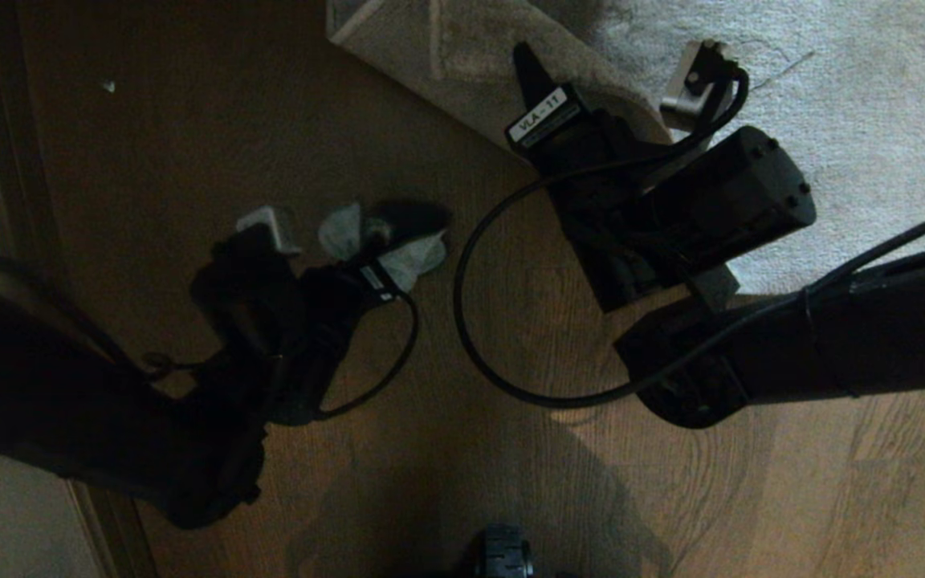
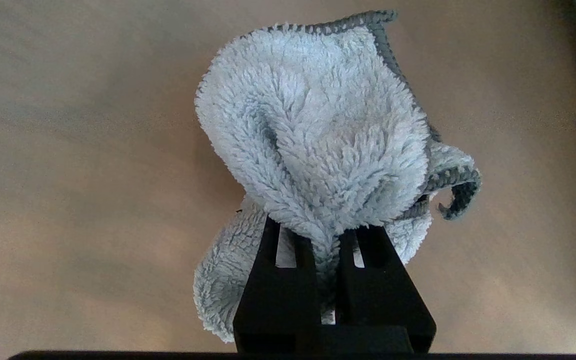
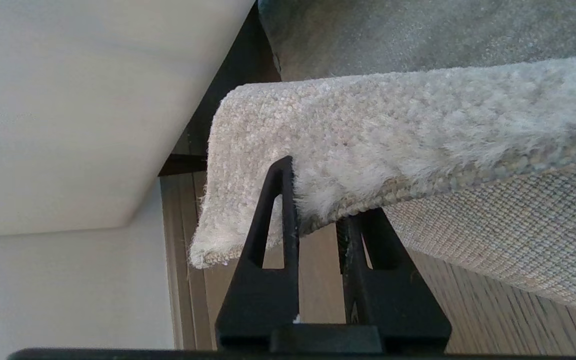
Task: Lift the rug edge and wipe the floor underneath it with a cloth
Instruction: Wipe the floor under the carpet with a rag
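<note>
Nearest the robot, bare floor point(image 1: 446, 449) is lying open between the two arms, with a loop of black cable point(image 1: 470, 337) hanging over it. On the left, the left gripper point(image 2: 324, 240) is clenching the cloth point(image 2: 318, 150), a fluffy pale rag with a darker stitched hem; it is bunching out beyond the fingers point(image 2: 278, 260) over plain brown boards, and whether it is touching them cannot be told. A small white label on this wrist is too small to read.

Farther out on the right, the right gripper point(image 3: 318, 220) is pinching the rug edge point(image 3: 368, 195) close to its square corner, one finger on the pile and one on the woven backing, so the border is hanging raised off the floor with open room beneath. Its wrist is carrying a white label point(image 1: 537, 116) reading "VLA-11". Beyond it the rug point(image 1: 848, 120) is spreading away, and a pale wall point(image 3: 68, 125) is standing beside the corner.
</note>
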You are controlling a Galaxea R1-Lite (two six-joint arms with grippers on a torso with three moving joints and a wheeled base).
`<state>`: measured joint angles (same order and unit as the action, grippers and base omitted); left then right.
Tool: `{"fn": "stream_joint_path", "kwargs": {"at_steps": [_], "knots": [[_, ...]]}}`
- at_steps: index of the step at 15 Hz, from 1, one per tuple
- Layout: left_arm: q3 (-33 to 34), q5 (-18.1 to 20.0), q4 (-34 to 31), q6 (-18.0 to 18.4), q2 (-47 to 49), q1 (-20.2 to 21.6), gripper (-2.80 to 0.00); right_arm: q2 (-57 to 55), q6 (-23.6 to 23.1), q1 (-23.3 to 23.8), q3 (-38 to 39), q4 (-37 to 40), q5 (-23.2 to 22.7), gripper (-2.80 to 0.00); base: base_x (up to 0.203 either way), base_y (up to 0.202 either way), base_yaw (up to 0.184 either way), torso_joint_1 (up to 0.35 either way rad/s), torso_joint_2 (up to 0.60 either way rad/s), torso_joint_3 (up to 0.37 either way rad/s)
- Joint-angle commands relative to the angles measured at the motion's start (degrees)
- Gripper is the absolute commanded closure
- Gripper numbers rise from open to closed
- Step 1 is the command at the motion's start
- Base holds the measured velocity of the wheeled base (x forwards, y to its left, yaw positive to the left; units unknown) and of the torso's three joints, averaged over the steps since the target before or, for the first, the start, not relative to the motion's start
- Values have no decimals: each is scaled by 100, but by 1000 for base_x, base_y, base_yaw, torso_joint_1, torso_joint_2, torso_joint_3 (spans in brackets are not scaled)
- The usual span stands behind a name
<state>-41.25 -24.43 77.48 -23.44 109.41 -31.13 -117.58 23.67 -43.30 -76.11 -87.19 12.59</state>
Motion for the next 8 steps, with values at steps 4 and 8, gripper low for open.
{"fn": "stream_joint_path", "kwargs": {"at_steps": [4,8], "knots": [[184,-11,18,4,-754,851,0,14,14,-3,-3,-277,6,0,0,0,0,0,0,0],[1002,-11,16,33,-1375,902,0,44,14,-3,10,-277,6,0,0,0,0,0,0,0]]}}
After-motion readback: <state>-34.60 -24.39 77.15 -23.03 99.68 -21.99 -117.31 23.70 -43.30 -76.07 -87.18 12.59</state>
